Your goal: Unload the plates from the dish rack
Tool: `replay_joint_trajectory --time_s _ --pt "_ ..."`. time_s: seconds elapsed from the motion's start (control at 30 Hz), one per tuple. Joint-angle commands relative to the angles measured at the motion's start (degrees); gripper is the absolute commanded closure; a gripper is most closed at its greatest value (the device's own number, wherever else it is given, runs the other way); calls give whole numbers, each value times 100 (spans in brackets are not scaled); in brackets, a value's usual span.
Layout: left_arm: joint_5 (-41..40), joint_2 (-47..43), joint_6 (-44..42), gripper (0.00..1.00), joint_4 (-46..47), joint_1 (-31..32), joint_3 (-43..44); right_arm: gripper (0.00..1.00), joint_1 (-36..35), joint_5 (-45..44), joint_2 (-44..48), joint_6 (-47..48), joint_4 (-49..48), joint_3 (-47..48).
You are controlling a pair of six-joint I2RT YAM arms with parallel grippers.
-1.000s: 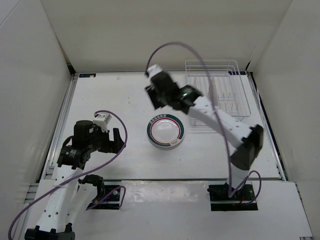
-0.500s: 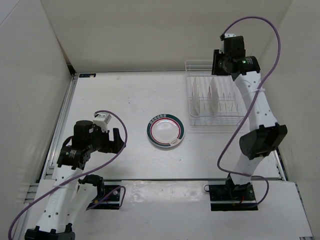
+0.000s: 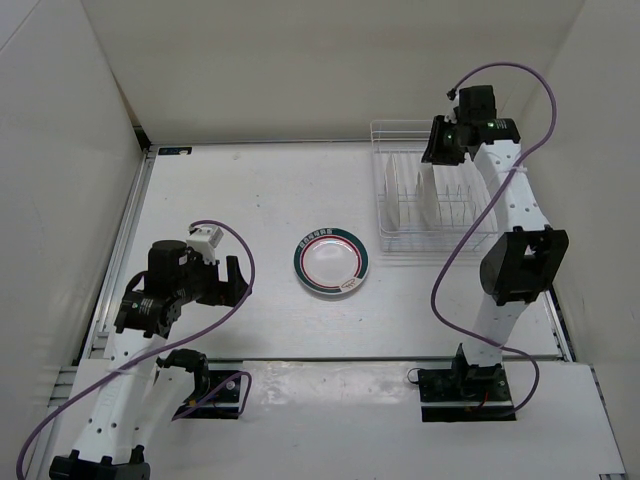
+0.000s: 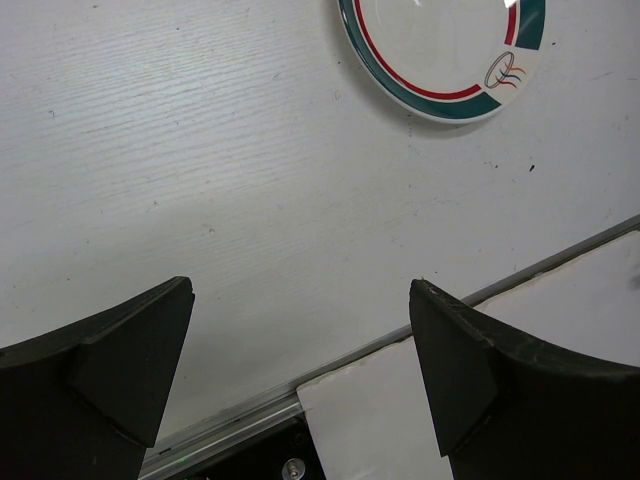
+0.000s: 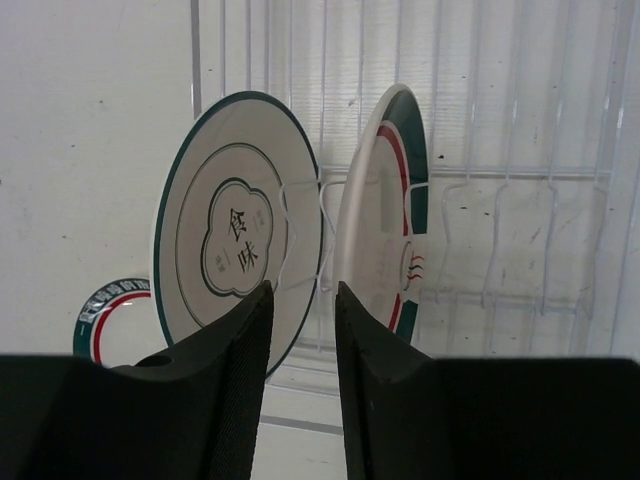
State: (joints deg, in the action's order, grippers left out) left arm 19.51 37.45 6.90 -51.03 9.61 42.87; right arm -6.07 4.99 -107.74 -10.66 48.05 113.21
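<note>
**Two plates upright in the rack, one flat on the counter**

A white counter (image 3: 230, 190), walled in by pale panels, carries the dish rack (image 3: 420, 124) at its far right corner. Two plates stand on edge among the rack's tines, side by side. The motif plate (image 5: 215, 225) has a thin dark rim and a dark centre mark. The upright ringed plate (image 5: 385, 200) just beside it has a green-and-red rim. A third, the flat plate (image 3: 332, 262), has the same green-and-red ring and lies on the counter to the left of the rack, apart from it.

The right tool (image 5: 302, 290) hangs over the rack above the two standing plates. Its fingers are parted only narrowly and grasp nothing, and in the wrist view they line up with the gap between the plates. Whether they touch either plate cannot be told.

The left tool (image 4: 300, 288) is well apart from the rack, beyond the flat plate, spread wide and empty over bare counter.
</note>
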Motion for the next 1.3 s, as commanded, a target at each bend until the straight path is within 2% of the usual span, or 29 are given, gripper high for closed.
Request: replay_joint_trajectory --time_s 0.0,0.17,0.2,0.23,0.47,0.73,0.9,1.13,1.27 --pt "44 25 -22 0 -13 24 28 64 35 642 235 -147 -497 -315" --pt "44 60 -22 0 13 33 37 54 -96 1231 614 -244 -867 -598" --pt "53 52 -22 0 14 33 28 48 -123 1380 597 -244 -876 -616" --pt "44 69 -22 0 31 33 28 46 -201 1503 614 -244 -894 -694" --pt "62 87 -22 0 14 32 28 43 -632 1522 632 -130 -1263 -1336" --pt "53 69 -22 0 -4 32 28 43 -817 986 280 81 -1114 -1161" --pt "27 87 -22 0 -4 41 28 48 -844 468 149 142 -1096 -1091" --pt "53 78 -39 0 -4 24 28 61 -826 46 -71 160 -1052 -800" --pt "1 104 -30 0 -4 24 37 77 -844 -16 -177 116 -982 -485"
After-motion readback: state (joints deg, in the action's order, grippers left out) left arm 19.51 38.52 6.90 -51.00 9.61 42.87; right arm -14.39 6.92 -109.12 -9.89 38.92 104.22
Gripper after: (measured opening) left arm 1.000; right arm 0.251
